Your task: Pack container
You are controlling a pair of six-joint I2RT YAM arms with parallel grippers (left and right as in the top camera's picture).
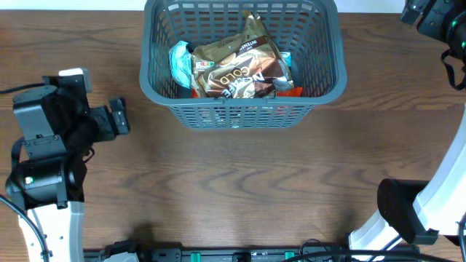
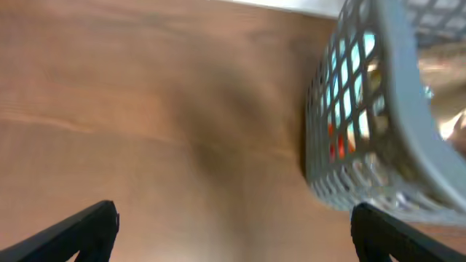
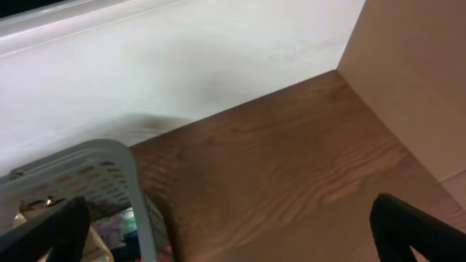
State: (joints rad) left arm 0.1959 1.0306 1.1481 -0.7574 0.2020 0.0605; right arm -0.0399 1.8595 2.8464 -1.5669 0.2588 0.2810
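Note:
The grey lattice container (image 1: pixel 240 109) stands at the back middle of the wooden table. Inside lie a large brown and gold packet (image 1: pixel 240 65), a teal packet (image 1: pixel 180 64) at its left and red packets (image 1: pixel 287 92) under it. My left gripper (image 1: pixel 119 116) is open and empty over bare wood, left of the container; its wrist view shows the container's corner (image 2: pixel 378 131) at the right. My right gripper (image 1: pixel 437 18) is at the far right corner, open and empty; its wrist view shows the container's rim (image 3: pixel 109 156) at the lower left.
A white wall (image 3: pixel 182 58) runs behind the table's back edge. The left arm's body (image 1: pixel 44 145) stands at the left edge and the right arm's base (image 1: pixel 408 211) at the lower right. Bare wood lies in front of the container.

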